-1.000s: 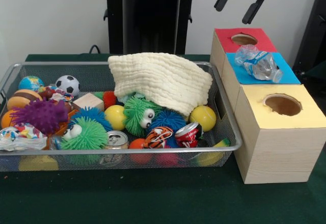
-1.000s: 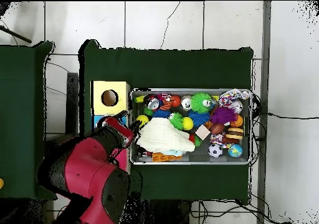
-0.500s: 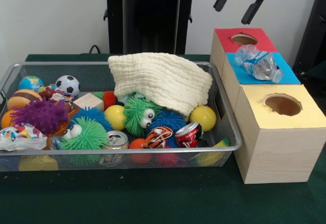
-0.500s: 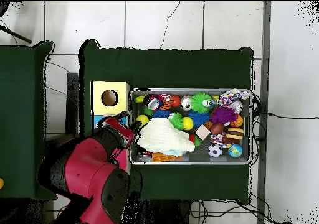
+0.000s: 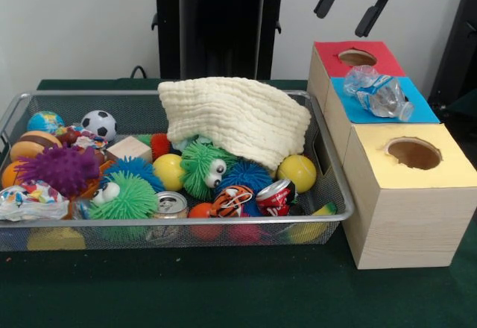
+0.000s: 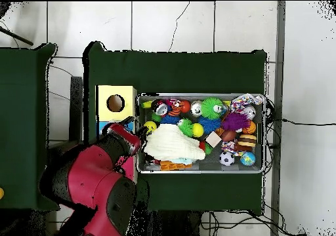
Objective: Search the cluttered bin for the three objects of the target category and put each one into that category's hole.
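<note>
Black two-fingered gripper (image 5: 349,9) hangs empty, fingers spread, above the blue-topped box, while one crumpled clear plastic bottle (image 5: 378,95) lies on the blue-topped box (image 5: 421,109), not yet dropped in.

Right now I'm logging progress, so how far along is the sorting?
A crushed plastic bottle lies on the blue box, covering its hole, not dropped in. The gripper hangs open and empty above the blue box. Cans and toys remain in the bin.
</note>
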You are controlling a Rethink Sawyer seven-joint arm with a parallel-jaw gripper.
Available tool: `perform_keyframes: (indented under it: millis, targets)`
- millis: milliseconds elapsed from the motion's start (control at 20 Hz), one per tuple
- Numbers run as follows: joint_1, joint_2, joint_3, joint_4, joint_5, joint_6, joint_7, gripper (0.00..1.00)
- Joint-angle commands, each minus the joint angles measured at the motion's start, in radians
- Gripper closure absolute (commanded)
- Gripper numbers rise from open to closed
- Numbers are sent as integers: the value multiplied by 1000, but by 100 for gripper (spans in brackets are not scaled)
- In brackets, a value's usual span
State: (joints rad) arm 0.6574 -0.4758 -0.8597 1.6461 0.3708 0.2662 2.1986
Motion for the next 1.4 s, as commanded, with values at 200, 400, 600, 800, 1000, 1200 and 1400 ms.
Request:
perform_keyframes:
  millis: [200,400,600,800,1000,1200,1400]
  targets:
    - [-44,32,140,27,-35,-58,127,0]
    - [-45,33,140,27,-36,-60,124,0]
    - [-49,43,149,29,-34,-85,130,0]
    - [-53,55,151,32,-31,-98,136,0]
    - [-61,70,161,34,-29,-127,141,0]
    - [-58,86,160,32,-22,-131,148,0]
    - [-61,98,161,25,-24,-134,140,0]
